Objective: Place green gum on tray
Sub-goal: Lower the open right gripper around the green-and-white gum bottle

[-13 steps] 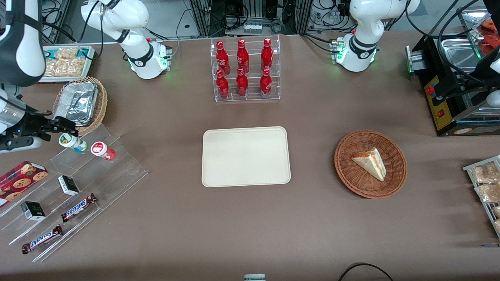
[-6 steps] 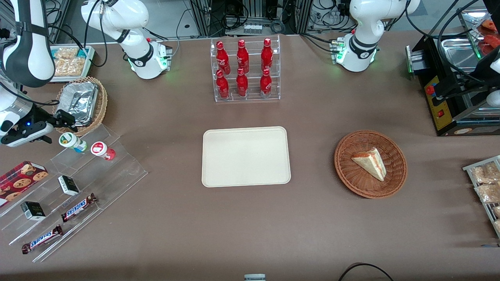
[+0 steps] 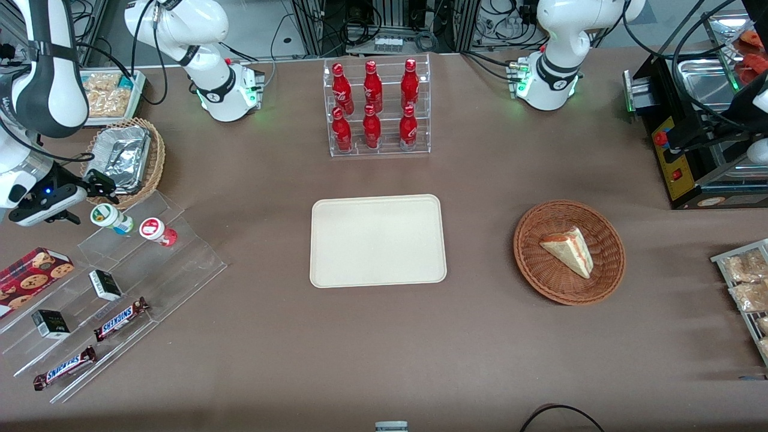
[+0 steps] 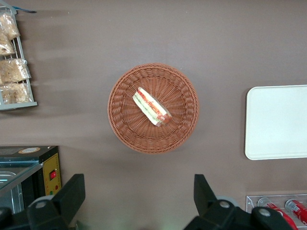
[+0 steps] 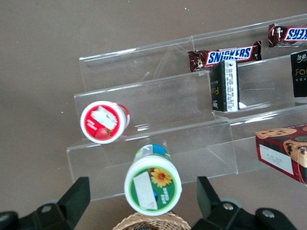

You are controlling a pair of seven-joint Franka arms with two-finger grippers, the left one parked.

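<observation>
The tray point(image 3: 378, 240) lies bare mid-bench. Toward the working arm's end, the green gum point(image 5: 153, 182) stands on the top step of a clear stepped stand point(image 3: 129, 282), with the gripper point(image 5: 144, 199) spread wide above it, not touching.

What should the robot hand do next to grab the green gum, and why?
Probably ease straight down around the green gum. The gripper hangs open just above it, a finger on each side, not touching. The gum stands on the clear shelf; the tray waits.
</observation>
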